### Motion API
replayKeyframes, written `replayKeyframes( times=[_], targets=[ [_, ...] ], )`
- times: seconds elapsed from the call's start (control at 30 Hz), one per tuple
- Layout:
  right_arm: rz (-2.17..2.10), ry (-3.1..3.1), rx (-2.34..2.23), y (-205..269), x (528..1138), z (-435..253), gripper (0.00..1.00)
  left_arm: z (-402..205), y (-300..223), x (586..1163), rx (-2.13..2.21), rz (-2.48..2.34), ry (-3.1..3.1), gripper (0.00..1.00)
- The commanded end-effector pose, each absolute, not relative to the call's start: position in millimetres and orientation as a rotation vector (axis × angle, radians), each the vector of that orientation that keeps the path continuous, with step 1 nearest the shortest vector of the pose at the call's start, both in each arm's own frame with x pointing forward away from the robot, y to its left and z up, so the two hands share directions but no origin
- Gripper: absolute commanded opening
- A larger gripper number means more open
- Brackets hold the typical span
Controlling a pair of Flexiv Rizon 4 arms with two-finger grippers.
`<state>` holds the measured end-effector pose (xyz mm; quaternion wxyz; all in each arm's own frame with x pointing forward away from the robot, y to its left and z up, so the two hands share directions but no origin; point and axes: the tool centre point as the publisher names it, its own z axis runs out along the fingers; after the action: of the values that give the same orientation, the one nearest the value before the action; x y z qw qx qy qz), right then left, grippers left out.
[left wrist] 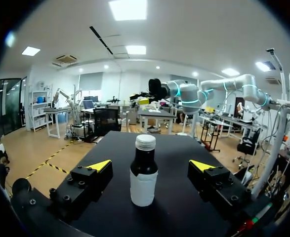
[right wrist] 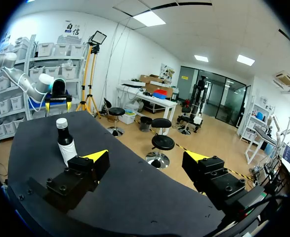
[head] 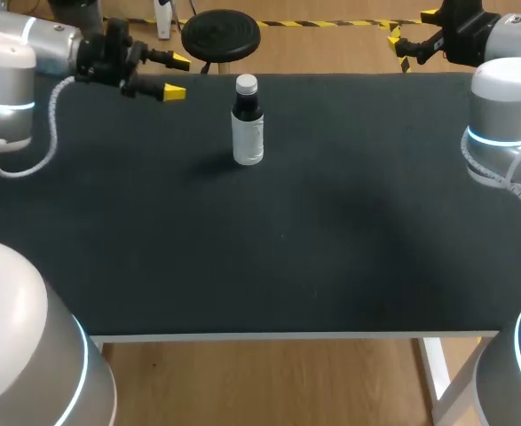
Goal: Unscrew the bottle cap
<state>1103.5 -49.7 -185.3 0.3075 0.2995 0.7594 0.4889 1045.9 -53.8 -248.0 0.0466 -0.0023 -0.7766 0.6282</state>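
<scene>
A small dark bottle [head: 248, 124] with a white label and a white cap [head: 247, 85] stands upright on the black table [head: 313, 240], toward the back middle. My left gripper [head: 177, 76] hovers open to the bottle's left, pointing at it. In the left wrist view the bottle [left wrist: 144, 173] stands ahead of my gripper [left wrist: 151, 166], in line with the gap between its fingers, untouched. My right gripper [head: 399, 44] is open at the back right corner, far from the bottle. Its wrist view shows the bottle [right wrist: 65, 143] off beside one finger [right wrist: 96, 157], with nothing between the fingers of that gripper [right wrist: 147, 156].
My left arm [head: 11, 80] comes in at the back left and my right arm [head: 504, 115] at the back right. The table's front edge [head: 296, 335] runs across the near side.
</scene>
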Motion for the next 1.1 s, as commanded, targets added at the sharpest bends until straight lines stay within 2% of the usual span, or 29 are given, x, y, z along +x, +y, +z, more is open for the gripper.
replayKeyframes(
  times=[0.03, 0.43, 0.8, 1.1],
  targets=[
    [1.292, 2.011, 0.792, -49.8, 1104.3, -185.0, 1.0, -260.2, -69.0, 1055.6, -0.04, 1.895, -2.365, 1.0],
    [1.292, 2.011, 0.792, -49.8, 1104.3, -185.0, 1.0, -267.9, -95.0, 1064.5, 0.063, 1.862, -2.434, 1.0],
    [1.292, 2.011, 0.792, -49.8, 1104.3, -185.0, 1.0, -274.7, -124.2, 1060.9, -0.011, 1.755, -2.465, 1.0],
    [1.292, 2.011, 0.792, -49.8, 1104.3, -185.0, 1.0, -274.6, -125.2, 1060.6, 0.001, 1.754, -2.453, 1.0]
  ],
)
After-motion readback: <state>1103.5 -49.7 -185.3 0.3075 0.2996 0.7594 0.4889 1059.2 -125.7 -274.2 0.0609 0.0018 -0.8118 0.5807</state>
